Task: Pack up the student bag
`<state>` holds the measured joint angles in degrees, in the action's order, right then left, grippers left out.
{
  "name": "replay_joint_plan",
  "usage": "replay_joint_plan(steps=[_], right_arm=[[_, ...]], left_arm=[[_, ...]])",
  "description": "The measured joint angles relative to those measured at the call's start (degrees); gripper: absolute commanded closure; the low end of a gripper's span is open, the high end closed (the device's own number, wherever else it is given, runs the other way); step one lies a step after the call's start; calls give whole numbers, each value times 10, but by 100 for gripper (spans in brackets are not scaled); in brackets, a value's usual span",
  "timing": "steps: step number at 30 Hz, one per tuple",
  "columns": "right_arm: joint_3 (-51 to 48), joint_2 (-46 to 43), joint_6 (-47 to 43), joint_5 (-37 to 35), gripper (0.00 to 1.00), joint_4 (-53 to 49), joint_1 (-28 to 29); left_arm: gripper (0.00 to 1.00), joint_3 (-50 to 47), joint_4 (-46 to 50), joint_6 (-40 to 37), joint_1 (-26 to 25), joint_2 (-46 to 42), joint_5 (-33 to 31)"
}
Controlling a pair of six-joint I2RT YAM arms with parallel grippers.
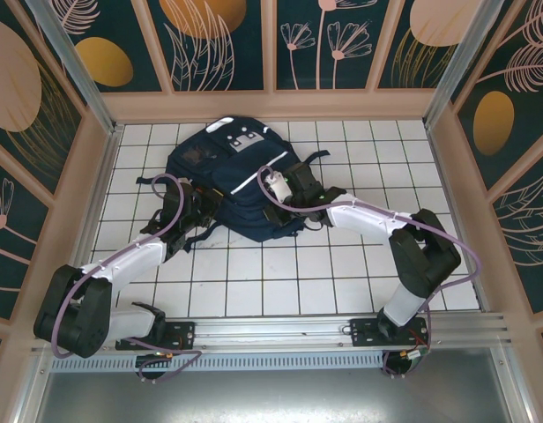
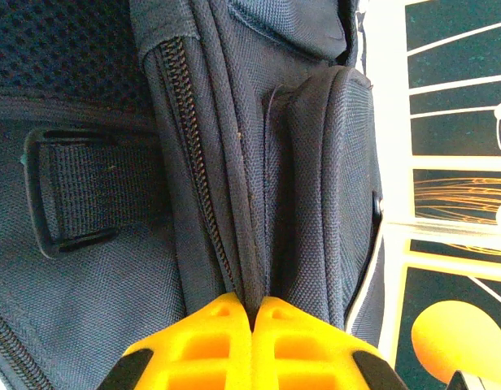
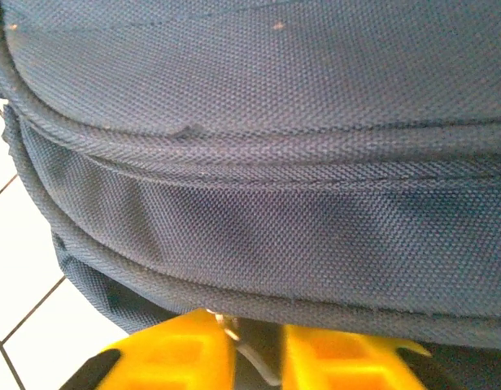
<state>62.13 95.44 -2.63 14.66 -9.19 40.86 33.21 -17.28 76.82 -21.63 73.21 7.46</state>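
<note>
**A:** What is hard to make out at the left hand [image 2: 252, 325]?
**B:** Its yellow fingers are pressed together at a seam of the large dark navy fabric backpack [image 2: 234, 162]. I cannot tell whether cloth is pinched.
**A:** And the right hand [image 3: 259, 351]?
**B:** There is a narrow gap with a blurred pale bit [image 3: 234, 337] inside. I cannot tell whether it grips.
**A:** Pose?
**B:** Both arms reach forward with elbows out, flanking the backpack.
**A:** Room?
**B:** The nearer part of the white-tiled tabletop [image 1: 254, 282] is bare. The backpack's top lies near the far wall [image 1: 271, 106].

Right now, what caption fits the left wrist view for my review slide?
Left gripper pinching a seam of the navy backpack beside its zipper.
</note>
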Motion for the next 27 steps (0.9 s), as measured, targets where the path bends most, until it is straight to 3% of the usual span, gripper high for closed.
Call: replay_joint_plan(steps=[2, 8, 15, 25, 27], right_arm=[[0, 0, 1, -3, 100, 0, 1], [-7, -11, 21, -76, 100, -1, 3], [-8, -31, 70, -169, 100, -2, -38], [-3, -38, 105, -153, 100, -14, 11], [-7, -52, 110, -144, 100, -13, 34]], left_arm=[[100, 0, 0, -2, 0, 0, 0], [100, -1, 16, -8, 9, -10, 0], [100, -17, 27, -21, 40, -40, 7], [100, 35, 86, -94, 81, 3, 26], [94, 56, 99, -112, 91, 21, 22]])
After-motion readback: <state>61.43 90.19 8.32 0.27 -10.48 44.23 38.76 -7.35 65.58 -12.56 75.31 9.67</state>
